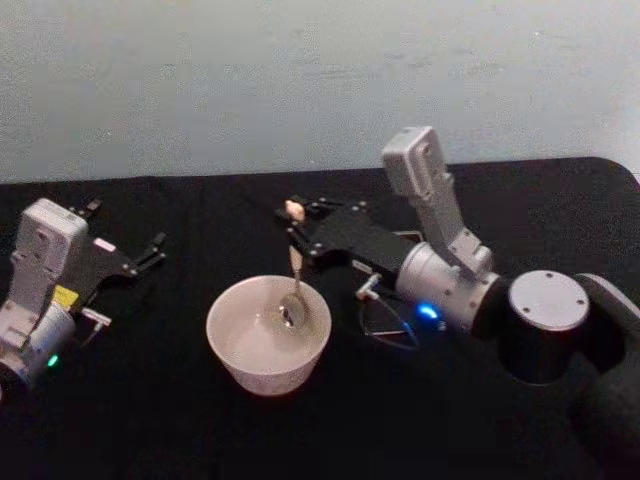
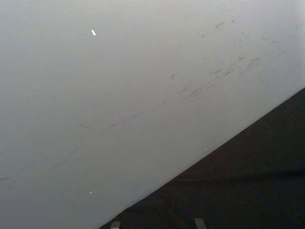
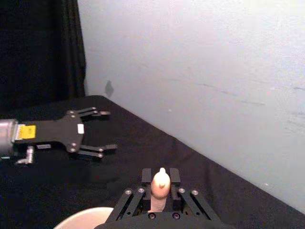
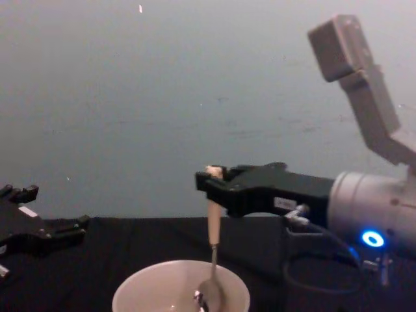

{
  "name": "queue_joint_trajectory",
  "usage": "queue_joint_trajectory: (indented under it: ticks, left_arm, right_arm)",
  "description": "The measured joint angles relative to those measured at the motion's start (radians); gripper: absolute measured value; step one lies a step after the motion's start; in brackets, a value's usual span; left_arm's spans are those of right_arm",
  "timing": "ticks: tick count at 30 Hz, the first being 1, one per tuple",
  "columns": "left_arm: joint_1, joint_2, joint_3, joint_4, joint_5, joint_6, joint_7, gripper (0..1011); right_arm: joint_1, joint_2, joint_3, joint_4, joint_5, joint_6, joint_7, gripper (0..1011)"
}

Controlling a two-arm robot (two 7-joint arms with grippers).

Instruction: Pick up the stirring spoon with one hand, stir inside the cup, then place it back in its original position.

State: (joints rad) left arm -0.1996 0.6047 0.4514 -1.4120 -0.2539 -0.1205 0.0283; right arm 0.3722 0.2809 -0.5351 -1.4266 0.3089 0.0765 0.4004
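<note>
A pale, scuffed wall (image 1: pixel 300 80) ran across the far side of the scene, and a table (image 1: pixel 150 430) covered in black cloth filled the space in front of it.

The right arm (image 1: pixel 455 275) was the biggest thing on the table. It came in from the near right and reached leftward toward the middle, with a blue light glowing on its silver wrist. The left arm (image 1: pixel 35 290) sat at the left edge of the table, well apart from the middle. The left gripper (image 1: pixel 128 225) pointed to the far right with its black fingers spread wide and nothing between them.

The cup (image 1: pixel 255 378), wide, round and cream-white, stood upright on the cloth near the middle of the table, between the two arms and closer to the right one.

The right gripper (image 1: pixel 296 222) hung just above the far right part of the cup's rim. Its fingers were closed tight on the top of the stirring spoon (image 1: pixel 293 290). They clamped the pale beige handle just under the small knob, which stuck out above them. In the chest view the spoon hung almost upright from that grip. The handle narrowed into a thin metal stem, and the small bowl reached down inside the cup, on its right side. Whether the bowl touched the bottom of the cup could not be told.
</note>
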Motion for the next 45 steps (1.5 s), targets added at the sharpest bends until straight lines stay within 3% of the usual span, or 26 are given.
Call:
queue_joint_trajectory:
  ticks: [5, 10, 17, 21, 28, 39, 45]
  left_arm:
    - [0.0, 0.0, 0.0, 0.0, 0.0, 0.0, 0.0, 1001]
    - [0.0, 0.0, 0.0, 0.0, 0.0, 0.0, 0.0, 1001]
    - [0.0, 0.0, 0.0, 0.0, 0.0, 0.0, 0.0, 1001]
    - [0.0, 0.0, 0.0, 0.0, 0.0, 0.0, 0.0, 1001]
    - [0.0, 0.0, 0.0, 0.0, 0.0, 0.0, 0.0, 1001]
    - [0.0, 0.0, 0.0, 0.0, 0.0, 0.0, 0.0, 1001]
    - [0.0, 0.0, 0.0, 0.0, 0.0, 0.0, 0.0, 1001]
  right_arm:
    - [-0.021, 0.037, 0.036, -0.028, 0.021, 0.006, 0.032, 215]
    - [-0.071, 0.098, 0.056, -0.113, 0.067, 0.034, 0.081, 215]
    - [-0.13, 0.167, 0.047, -0.207, 0.114, 0.053, 0.129, 215]
    - [-0.141, 0.182, 0.029, -0.23, 0.126, 0.057, 0.138, 215]
    - [-0.13, 0.17, -0.008, -0.234, 0.135, 0.072, 0.129, 215]
    - [-0.062, 0.085, -0.052, -0.153, 0.108, 0.097, 0.062, 215]
    - [-0.033, 0.048, -0.051, -0.104, 0.087, 0.098, 0.029, 215]
